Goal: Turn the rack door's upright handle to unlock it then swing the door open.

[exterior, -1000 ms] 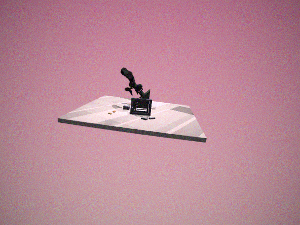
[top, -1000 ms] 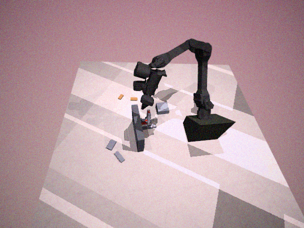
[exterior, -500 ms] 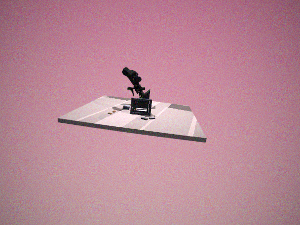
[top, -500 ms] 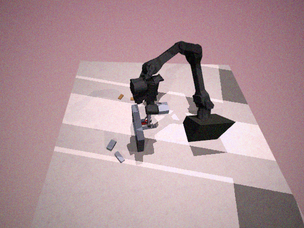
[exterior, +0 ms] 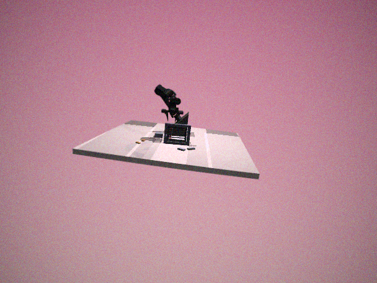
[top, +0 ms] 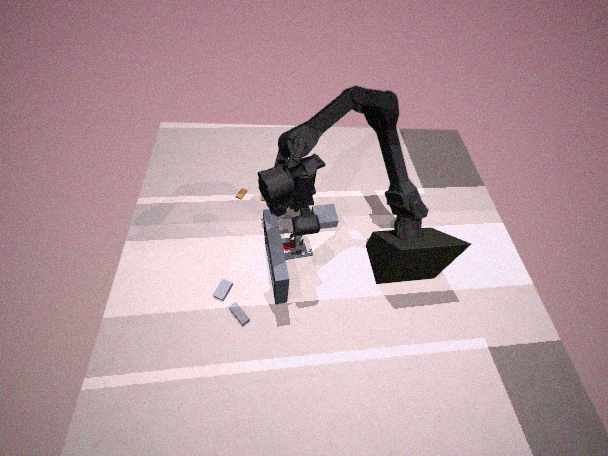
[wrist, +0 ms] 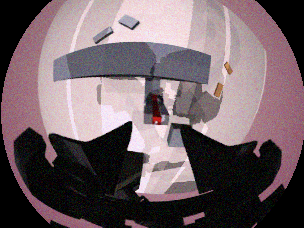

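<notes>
The rack's dark grey frame (top: 280, 265) (exterior: 189, 134) (wrist: 110, 61) stands upright on the table. No door leaf shows swung out from it; the door itself is hard to make out. The red handle (top: 287, 246) (wrist: 156, 120) is on the frame's robot-facing side, above a narrow dark grey plate that juts toward the arm base. How far it is turned cannot be told. My gripper (top: 290, 229) (wrist: 158, 126) is open and empty, pointing down above the handle's area. In the wrist view the handle shows in the gap between the fingertips, beyond them.
A grey block (top: 326, 216) (exterior: 158, 136) (wrist: 175, 136) stands near the frame's far end. Two orange pieces (top: 241, 193) (exterior: 137, 142) (wrist: 218, 90) lie beyond it. Two flat grey pieces (top: 223, 289) (exterior: 181, 149) (wrist: 129, 22) lie behind the frame. The black arm base (top: 410, 257) is at the right.
</notes>
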Available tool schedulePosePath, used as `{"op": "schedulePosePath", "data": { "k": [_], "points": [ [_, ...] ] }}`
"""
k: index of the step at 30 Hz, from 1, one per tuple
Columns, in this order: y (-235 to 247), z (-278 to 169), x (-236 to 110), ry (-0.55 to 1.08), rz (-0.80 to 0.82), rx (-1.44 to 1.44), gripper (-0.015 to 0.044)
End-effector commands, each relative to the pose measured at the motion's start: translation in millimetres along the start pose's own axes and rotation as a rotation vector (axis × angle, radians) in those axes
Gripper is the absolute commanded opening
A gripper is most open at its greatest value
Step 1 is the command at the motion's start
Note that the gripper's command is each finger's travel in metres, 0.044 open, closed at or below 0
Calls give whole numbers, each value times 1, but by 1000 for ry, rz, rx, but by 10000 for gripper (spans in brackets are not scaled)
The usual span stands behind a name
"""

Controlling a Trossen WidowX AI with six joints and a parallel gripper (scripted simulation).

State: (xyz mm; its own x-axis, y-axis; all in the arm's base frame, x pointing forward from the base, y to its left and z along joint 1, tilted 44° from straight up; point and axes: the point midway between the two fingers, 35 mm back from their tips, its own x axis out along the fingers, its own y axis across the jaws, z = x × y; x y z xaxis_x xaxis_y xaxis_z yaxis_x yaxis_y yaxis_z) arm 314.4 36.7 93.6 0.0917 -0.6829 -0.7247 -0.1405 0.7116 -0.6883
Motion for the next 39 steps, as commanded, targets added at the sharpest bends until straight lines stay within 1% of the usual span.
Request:
{"op": "schedulePosePath", "data": {
  "k": [1, 39],
  "points": [
    [0, 0, 8, 5, -6, -8, 289],
    [-1, -1, 66, 5, -10, -7, 289]
  ]
}}
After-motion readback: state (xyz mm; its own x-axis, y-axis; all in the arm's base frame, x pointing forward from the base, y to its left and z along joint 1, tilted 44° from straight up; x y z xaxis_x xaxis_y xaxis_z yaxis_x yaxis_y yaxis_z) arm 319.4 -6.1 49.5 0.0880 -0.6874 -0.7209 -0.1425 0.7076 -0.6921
